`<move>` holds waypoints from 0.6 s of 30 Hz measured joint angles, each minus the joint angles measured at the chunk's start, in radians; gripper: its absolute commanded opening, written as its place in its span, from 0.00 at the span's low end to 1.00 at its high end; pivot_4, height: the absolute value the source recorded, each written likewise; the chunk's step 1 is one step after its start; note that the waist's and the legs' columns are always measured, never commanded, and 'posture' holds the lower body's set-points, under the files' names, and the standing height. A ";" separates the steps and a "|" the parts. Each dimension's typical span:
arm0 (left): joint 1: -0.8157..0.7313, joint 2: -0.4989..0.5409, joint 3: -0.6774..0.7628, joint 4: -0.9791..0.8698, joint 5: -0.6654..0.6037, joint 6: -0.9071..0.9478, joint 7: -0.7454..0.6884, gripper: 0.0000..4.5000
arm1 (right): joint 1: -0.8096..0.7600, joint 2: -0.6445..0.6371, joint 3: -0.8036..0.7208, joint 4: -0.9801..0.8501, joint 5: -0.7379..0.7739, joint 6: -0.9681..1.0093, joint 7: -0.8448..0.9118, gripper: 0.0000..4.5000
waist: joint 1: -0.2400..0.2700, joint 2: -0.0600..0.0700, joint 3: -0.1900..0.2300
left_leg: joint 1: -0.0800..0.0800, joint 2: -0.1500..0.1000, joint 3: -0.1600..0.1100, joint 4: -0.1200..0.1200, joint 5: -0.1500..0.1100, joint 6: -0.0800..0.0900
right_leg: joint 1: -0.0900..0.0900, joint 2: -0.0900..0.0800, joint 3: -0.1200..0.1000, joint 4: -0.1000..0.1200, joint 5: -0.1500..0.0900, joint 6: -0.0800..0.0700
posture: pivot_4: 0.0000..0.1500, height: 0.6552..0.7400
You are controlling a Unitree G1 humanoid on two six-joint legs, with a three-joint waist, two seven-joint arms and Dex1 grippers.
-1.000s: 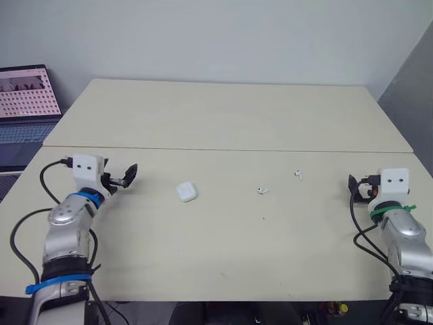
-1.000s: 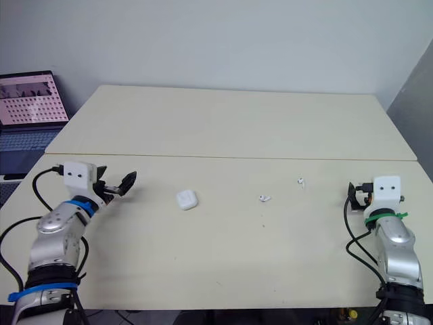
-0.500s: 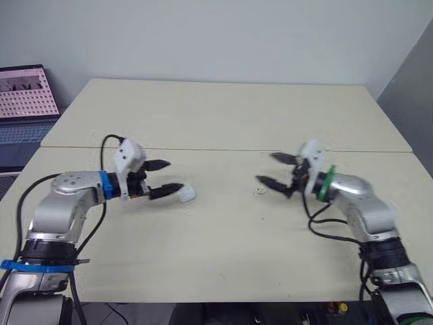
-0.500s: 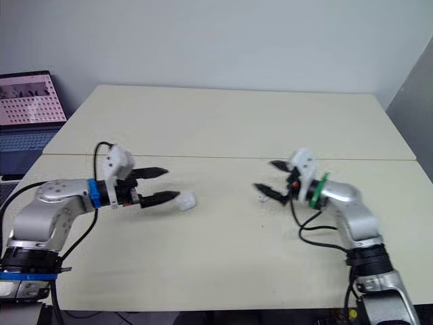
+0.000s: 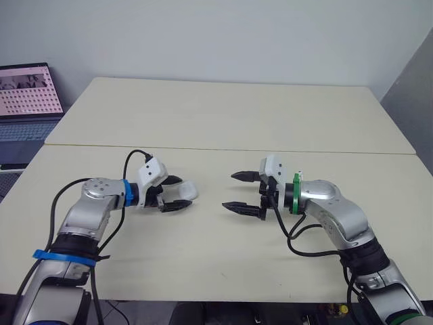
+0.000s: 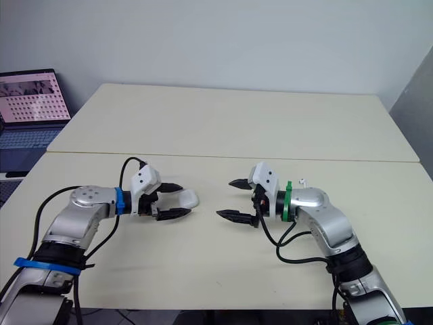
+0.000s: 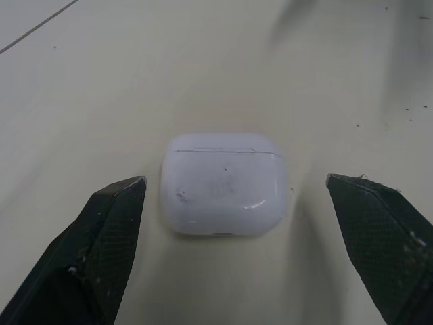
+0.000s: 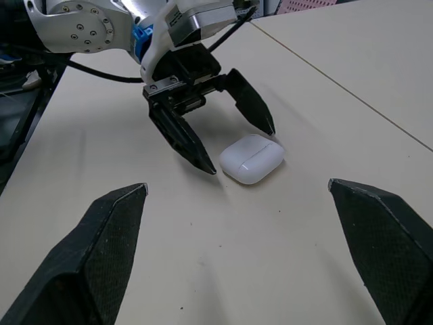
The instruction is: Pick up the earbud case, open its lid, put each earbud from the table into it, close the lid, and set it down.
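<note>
The left arm (image 5: 86, 211) was silver with blue bands (image 5: 126, 193), the right arm (image 5: 336, 211) silver with a green band (image 5: 295, 192). Both carried white wrist housings (image 5: 150, 172), looping black cables (image 5: 306, 229) and pointed, cross-hatched black fingers (image 7: 111, 230).

Bright even light, soft faint shadows on the table (image 5: 223, 264), small sheen on the earbud case (image 7: 223, 183)
</note>
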 measured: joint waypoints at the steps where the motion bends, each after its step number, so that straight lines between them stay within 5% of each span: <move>1: -0.003 -0.009 -0.005 0.016 0.008 -0.009 -0.002 0.99 | 0.003 -0.004 0.000 -0.007 0.000 0.003 -0.002 1.00 | 0.000 0.000 0.000 | 0.000 0.000 0.000 0.000 0.000 0.000 | 0.000 0.000 0.000 0.000 0.000 0.000 | 1.00 1.00; 4: -0.010 -0.014 -0.010 0.049 0.021 -0.034 -0.020 0.96 | 0.011 -0.021 -0.004 -0.020 0.000 0.017 -0.005 1.00 | -0.001 0.000 0.000 | 0.000 0.000 0.000 0.000 0.000 0.000 | 0.000 0.000 0.000 0.000 0.000 0.000 | 1.00 1.00; 10: -0.011 0.008 -0.009 0.059 0.041 -0.045 -0.067 0.62 | 0.015 -0.043 -0.014 -0.038 0.002 0.033 -0.008 1.00 | -0.002 0.000 0.000 | 0.000 0.000 0.000 0.000 0.000 0.000 | 0.000 0.000 0.000 0.001 0.000 0.000 | 1.00 1.00; 18: -0.011 -0.045 -0.004 0.028 0.048 -0.125 -0.036 0.62 | -0.009 -0.031 -0.058 -0.024 0.012 0.112 -0.071 1.00 | 0.000 0.000 0.000 | -0.001 0.000 0.000 0.001 0.000 0.000 | 0.000 0.000 0.000 0.000 0.000 0.000 | 1.00 1.00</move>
